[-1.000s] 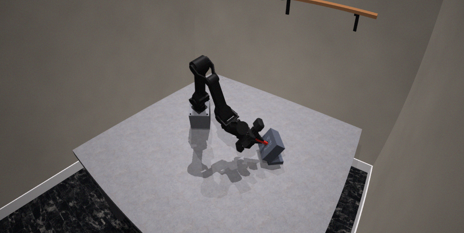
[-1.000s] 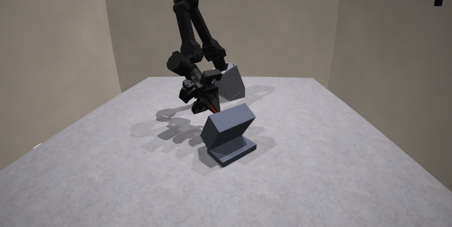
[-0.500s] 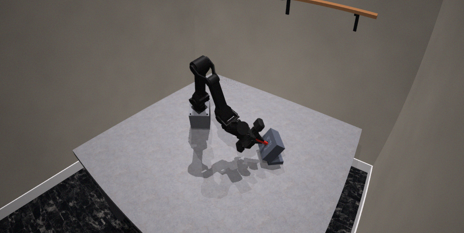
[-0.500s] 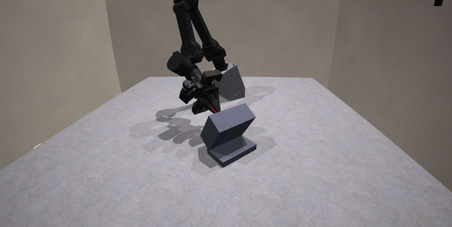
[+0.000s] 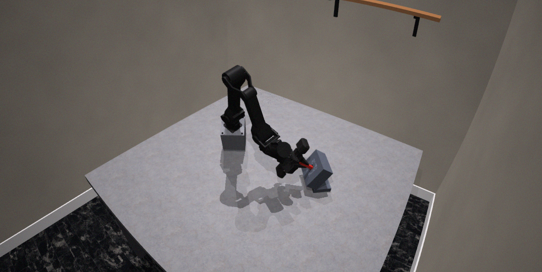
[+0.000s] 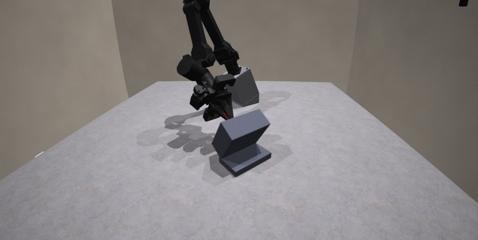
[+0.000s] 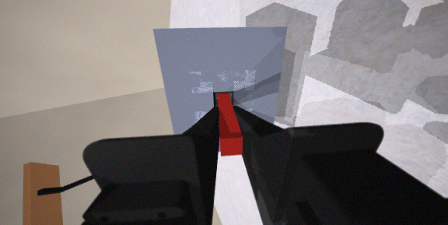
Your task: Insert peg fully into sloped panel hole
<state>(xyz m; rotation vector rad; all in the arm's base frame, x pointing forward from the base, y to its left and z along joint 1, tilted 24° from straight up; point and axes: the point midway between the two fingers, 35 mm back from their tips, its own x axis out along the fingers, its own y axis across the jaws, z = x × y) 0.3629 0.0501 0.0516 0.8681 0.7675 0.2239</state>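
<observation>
My gripper (image 7: pixel 225 111) is shut on a red square peg (image 7: pixel 229 126). In the wrist view the peg's far tip sits at the small dark square hole (image 7: pixel 223 95) in the grey-blue sloped panel (image 7: pixel 222 78), and I cannot tell how deep it is in. In the top view the peg (image 5: pixel 306 165) reaches from the fingers (image 5: pixel 299 163) to the panel face of the sloped block (image 5: pixel 316 170). In the exterior view only a sliver of the peg (image 6: pixel 226 116) shows between the fingers (image 6: pixel 224 113), just behind the block (image 6: pixel 241 140); the hole is hidden there.
The arm's grey base box (image 5: pixel 233 138) stands on the table behind the block. A wooden shelf (image 5: pixel 373 4) hangs high on the far wall. The table edge drops to a dark floor (image 5: pixel 68 240) at the front left.
</observation>
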